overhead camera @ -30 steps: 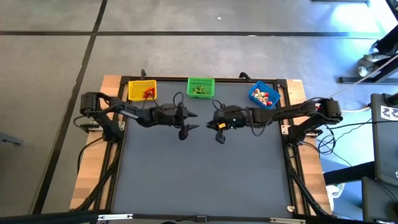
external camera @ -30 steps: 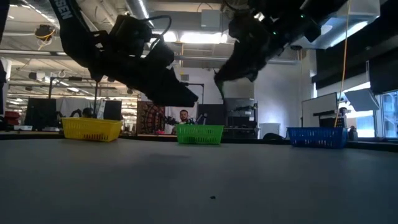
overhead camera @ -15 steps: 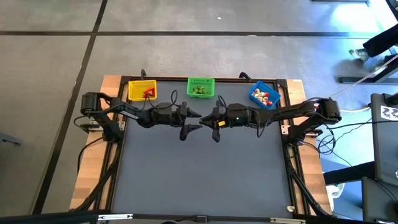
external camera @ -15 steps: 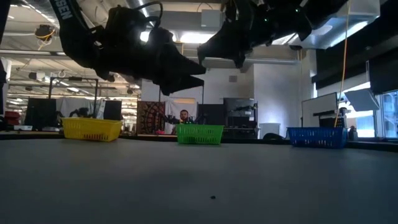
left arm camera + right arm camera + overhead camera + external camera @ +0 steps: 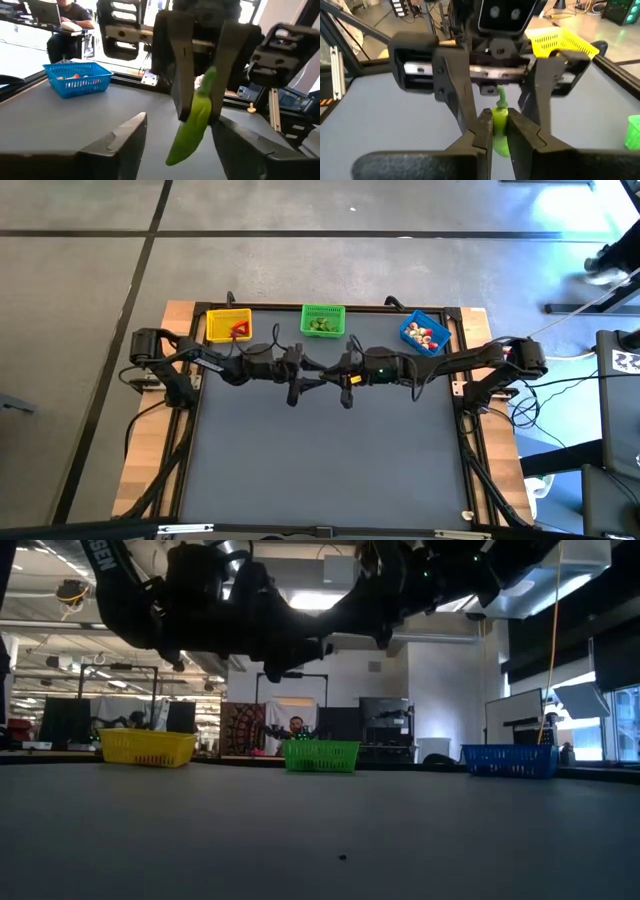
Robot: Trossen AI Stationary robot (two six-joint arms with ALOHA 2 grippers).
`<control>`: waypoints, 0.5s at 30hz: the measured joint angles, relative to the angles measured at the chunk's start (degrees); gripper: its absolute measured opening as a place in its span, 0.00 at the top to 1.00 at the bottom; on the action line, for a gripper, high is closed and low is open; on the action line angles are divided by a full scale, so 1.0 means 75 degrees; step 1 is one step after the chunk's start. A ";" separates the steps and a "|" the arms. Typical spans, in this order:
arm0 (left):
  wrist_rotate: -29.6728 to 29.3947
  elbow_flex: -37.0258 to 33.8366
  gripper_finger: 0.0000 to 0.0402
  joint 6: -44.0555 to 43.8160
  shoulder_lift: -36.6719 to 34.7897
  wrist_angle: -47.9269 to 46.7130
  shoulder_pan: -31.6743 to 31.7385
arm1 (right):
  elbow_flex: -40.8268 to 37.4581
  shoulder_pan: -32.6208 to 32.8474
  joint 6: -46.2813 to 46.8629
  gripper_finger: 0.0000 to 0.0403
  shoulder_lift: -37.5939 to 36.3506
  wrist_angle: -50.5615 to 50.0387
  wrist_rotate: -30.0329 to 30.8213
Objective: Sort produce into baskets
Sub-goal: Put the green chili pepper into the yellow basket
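My right gripper is shut on a green toy pepper, high above the table's far middle. My left gripper faces it, open. Its two fingers stand on either side of the right gripper's fingers and the pepper without touching the pepper. The yellow basket, the green basket and the blue basket stand along the table's far edge. Red pieces lie in the yellow one, green pieces in the green one, red and cream pieces in the blue one. My right gripper pinches the pepper's upper part, near its stem end, between its two fingers. The fingers lie about level and point toward the table's left. The pepper hangs slanting below the fingers, its tapered end free, clear of the table.
The dark mat lies bare over the table's middle and near half. The baskets also show in the low view: yellow, green, blue. A person sits in the room beyond the table.
Both grippers have risen and closed in on each other above the table's far middle. My right gripper has tipped from a downward slant to nearer level and gone toward the table's left. My left gripper has tipped up to level, and its open fingers now flank the right's.
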 joint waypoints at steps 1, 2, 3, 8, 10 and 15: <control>0.0039 0.0019 0.48 0.0013 0.0000 -0.0008 0.0000 | 0.0000 0.0000 0.0000 0.89 -0.0006 0.0033 -0.0003; 0.0074 0.0034 0.51 0.0032 0.0000 -0.0032 0.0000 | 0.0000 0.0000 0.0000 0.89 -0.0008 0.0046 0.0000; 0.0095 0.0035 0.54 0.0035 0.0000 -0.0047 0.0000 | 0.0000 0.0000 0.0003 0.89 -0.0007 0.0025 0.0000; 0.0119 0.0035 0.73 0.0238 0.0000 -0.0028 -0.0002 | 0.0000 0.0000 -0.0013 0.89 -0.0006 0.0023 0.0004; 0.0104 0.0035 0.81 0.0360 0.0000 -0.0009 -0.0003 | 0.0000 0.0000 -0.0025 0.89 -0.0006 0.0041 -0.0001; 0.0117 0.0035 0.96 0.0588 -0.0007 0.0022 0.0000 | 0.0000 0.0000 -0.0036 0.87 -0.0006 0.0168 0.0017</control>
